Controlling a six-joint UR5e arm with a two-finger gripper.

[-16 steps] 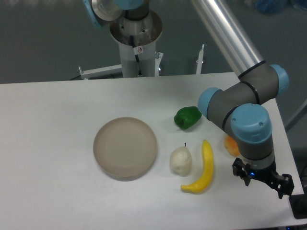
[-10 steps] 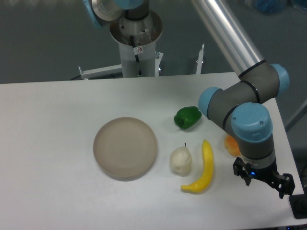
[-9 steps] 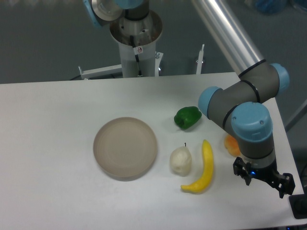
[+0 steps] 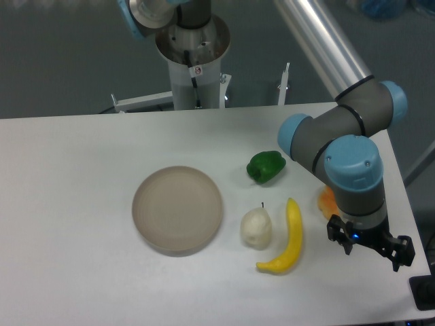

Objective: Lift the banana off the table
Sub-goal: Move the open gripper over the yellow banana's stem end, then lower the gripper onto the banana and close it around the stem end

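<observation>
The bright yellow banana [image 4: 290, 239] lies on the white table [image 4: 68, 204], curved, running from near the middle down toward the front edge. The gripper [image 4: 369, 247] hangs from the blue-capped wrist to the right of the banana, a clear gap away, well above the table. Its black fingers point away from the camera, and I cannot tell how wide they stand. Nothing shows between them.
A whitish pear [image 4: 256, 227] lies just left of the banana. A green pepper [image 4: 266, 166] sits behind them. A small orange fruit [image 4: 327, 202] is partly hidden by the arm. A round grey-beige plate [image 4: 177, 208] lies to the left. The table's right edge is close to the gripper.
The wrist and gripper have shifted only slightly. The fruits and plate have not moved.
</observation>
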